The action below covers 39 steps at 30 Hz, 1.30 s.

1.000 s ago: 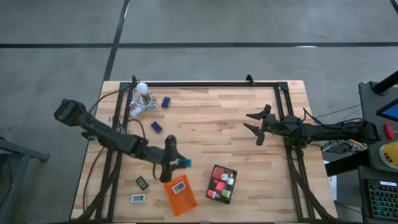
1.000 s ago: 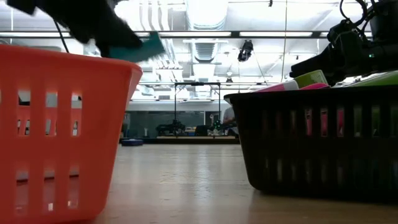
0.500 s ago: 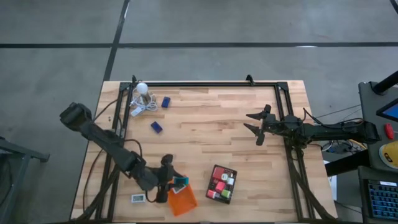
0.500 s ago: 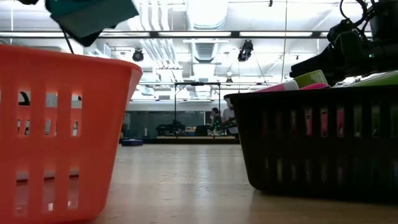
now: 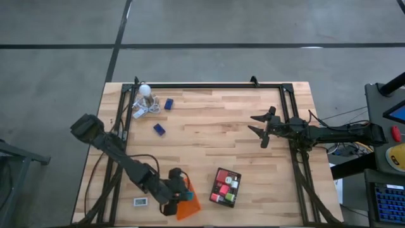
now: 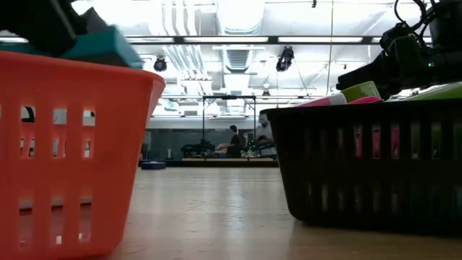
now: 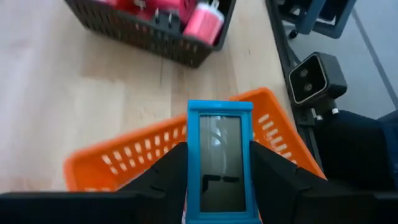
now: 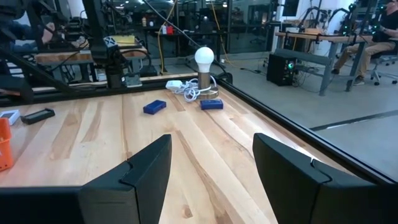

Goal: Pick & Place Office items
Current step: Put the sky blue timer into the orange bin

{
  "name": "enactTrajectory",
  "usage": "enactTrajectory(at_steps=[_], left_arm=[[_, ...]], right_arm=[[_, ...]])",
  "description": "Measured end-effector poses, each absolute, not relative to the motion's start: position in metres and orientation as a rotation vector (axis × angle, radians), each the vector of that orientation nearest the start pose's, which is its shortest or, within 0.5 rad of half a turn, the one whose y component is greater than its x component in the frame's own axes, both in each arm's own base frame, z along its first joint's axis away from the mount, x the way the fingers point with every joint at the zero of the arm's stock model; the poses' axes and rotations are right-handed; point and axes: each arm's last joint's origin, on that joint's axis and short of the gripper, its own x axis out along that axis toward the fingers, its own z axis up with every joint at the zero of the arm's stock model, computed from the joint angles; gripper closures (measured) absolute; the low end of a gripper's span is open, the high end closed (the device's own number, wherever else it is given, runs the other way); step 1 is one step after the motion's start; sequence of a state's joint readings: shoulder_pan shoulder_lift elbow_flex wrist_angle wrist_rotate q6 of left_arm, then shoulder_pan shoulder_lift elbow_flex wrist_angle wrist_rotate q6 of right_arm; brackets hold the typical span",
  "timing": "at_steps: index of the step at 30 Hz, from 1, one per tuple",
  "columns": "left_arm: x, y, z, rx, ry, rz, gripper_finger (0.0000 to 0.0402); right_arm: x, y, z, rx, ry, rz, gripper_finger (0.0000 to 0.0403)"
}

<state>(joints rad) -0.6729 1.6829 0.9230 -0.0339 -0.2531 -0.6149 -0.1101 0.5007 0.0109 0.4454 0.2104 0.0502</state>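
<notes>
1. The left tool pinches a teal-and-white box between its two dark fingers — the box has a blue-teal frame around a pale, screen-like face.
2. In the high view this left tool sits at the lower middle of the frame, right over the orange tray, with the box's teal edge showing beside it.
3. In the low view the box shows just above the rim of the orange tray at the left of the frame; whether it touches the tray I cannot tell.
4. The black tray lies just right of the orange one in the high view, holding red, pink and green pieces.
5. A small white rectangle lies on the desk at the lower left, near the left arm.
6. Two dark blue blocks lie at the upper left of the desk — the other one sits nearer a white bulb with a tangle of white cord.
7. The right tool hangs over the right half of the desk, well apart from both trays, its fingers spread and holding nothing.
8. The right wrist view shows the two blue blocks and the bulb far off across the desk.
</notes>
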Motion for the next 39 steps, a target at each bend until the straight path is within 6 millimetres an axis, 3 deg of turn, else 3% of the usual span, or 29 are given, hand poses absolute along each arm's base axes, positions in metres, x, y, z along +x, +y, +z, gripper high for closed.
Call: enactTrajectory(at_steps=[11, 25, 39], left_arm=[[0.272, -0.215, 0.171, -0.310, 0.834, -0.150, 0.0254], [0.274, -0.220, 0.142, -0.442, 0.960, -0.093, 0.0254], [0.275, -0.222, 0.141, -0.478, 0.988, -0.103, 0.0254]], right_arm=[[0.127, -0.020, 0.164, 0.047, 0.036, -0.321, 0.0184], [0.127, -0.020, 0.164, 0.047, 0.037, -0.321, 0.0184], [0.127, -0.020, 0.164, 0.047, 0.037, -0.321, 0.0184]])
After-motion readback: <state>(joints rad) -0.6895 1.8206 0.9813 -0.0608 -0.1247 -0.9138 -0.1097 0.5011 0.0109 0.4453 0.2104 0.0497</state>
